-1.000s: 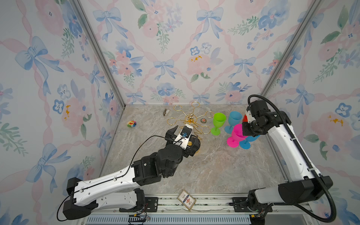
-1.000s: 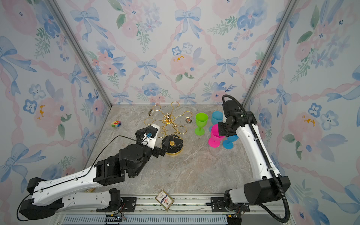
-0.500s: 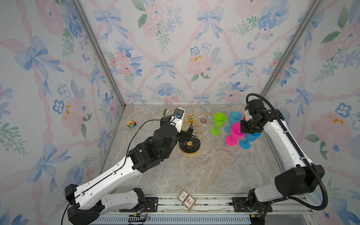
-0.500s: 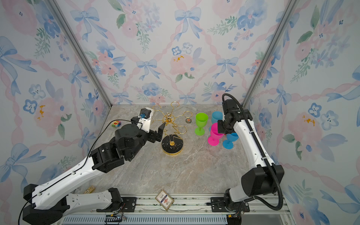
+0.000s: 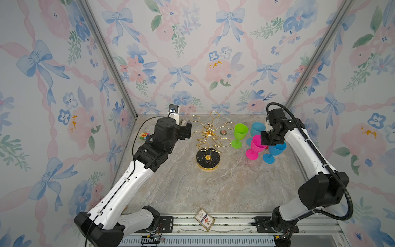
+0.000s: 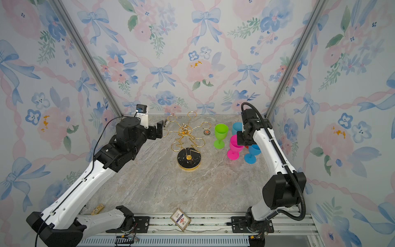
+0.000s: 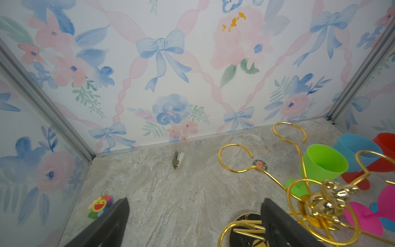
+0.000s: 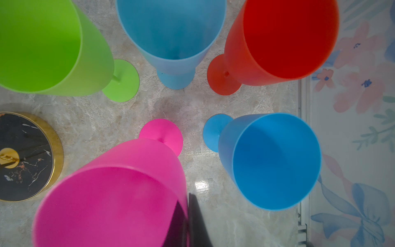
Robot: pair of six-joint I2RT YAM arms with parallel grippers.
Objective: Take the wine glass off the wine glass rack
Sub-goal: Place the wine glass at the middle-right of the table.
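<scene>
Jaws of the left gripper [image 7: 195, 201] stood wide apart and empty beside the gold wire wine glass rack [image 5: 207, 159]. The right gripper [image 8: 186, 205] pinched the rim of a pink plastic wine glass [image 8: 111, 203], clear of the rack.
</scene>
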